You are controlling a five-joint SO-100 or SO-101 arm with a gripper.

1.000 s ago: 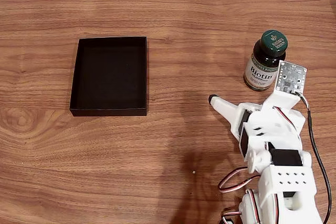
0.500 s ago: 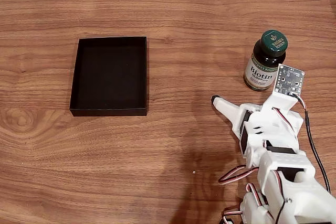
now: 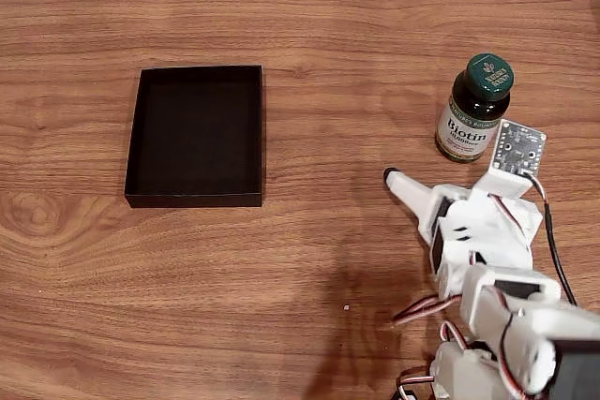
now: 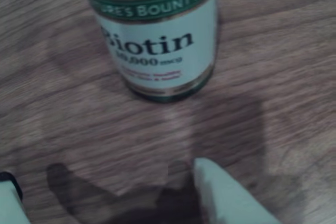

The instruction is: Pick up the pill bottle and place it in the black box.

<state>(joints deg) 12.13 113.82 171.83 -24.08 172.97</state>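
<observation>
Fixed view: pill bottle point(image 3: 474, 110) upright on table point(image 3: 356, 35), gripper point(image 4: 105, 182) spread wide and empty just short of it; black box point(image 3: 195, 135) well apart at left.

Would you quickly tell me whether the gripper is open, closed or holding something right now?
Gripper: open and empty; the amber-brown Biotin pill bottle with the green cap stands just ahead of the fingertips, untouched.

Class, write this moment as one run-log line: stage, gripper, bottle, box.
stage: approach | gripper: open, short of bottle | pill bottle: upright on table, ungrasped | black box: empty, far left in fixed view
</observation>
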